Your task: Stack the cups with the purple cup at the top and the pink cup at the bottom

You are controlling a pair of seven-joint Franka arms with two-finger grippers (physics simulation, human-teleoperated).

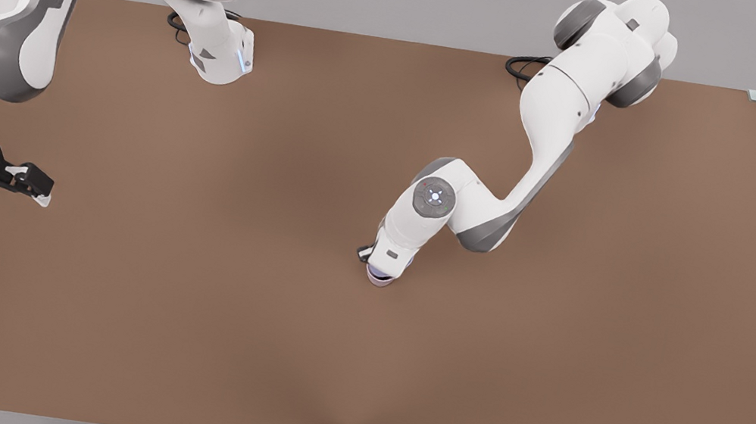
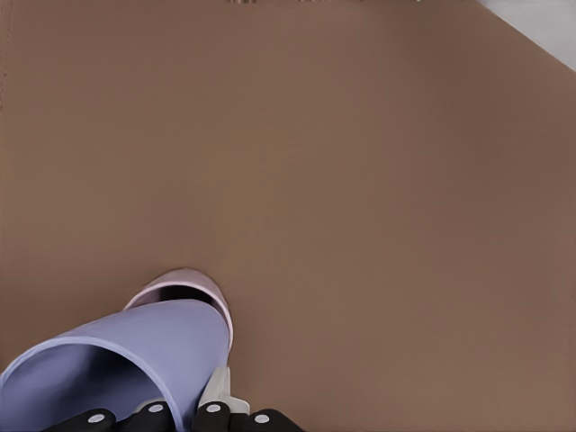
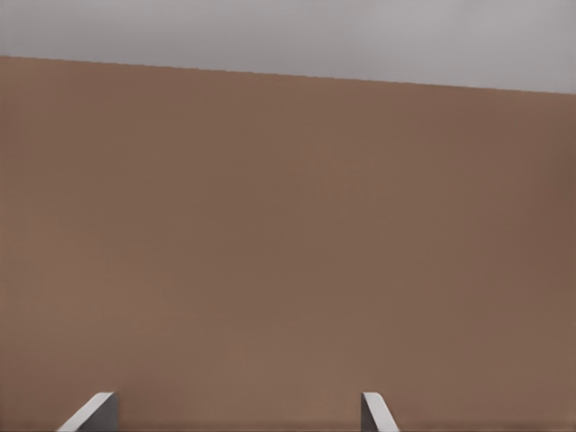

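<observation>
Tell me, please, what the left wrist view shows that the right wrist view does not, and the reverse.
Left wrist view alone: the purple cup held in the left gripper, its base going into the pink cup that stands on the table.

Right wrist view alone: the right gripper with jaws open, holding nothing, and a grey wall beyond the table's far edge.

Both: the bare brown table.

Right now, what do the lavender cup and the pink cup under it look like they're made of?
Blue-lavender tapered cup: seemingly matte plastic; thin rim, even colour, no shine. Pale pink tapered cup: apparently the same, with a shadowed inside. Being renders, either could be glazeless ceramic.
</observation>
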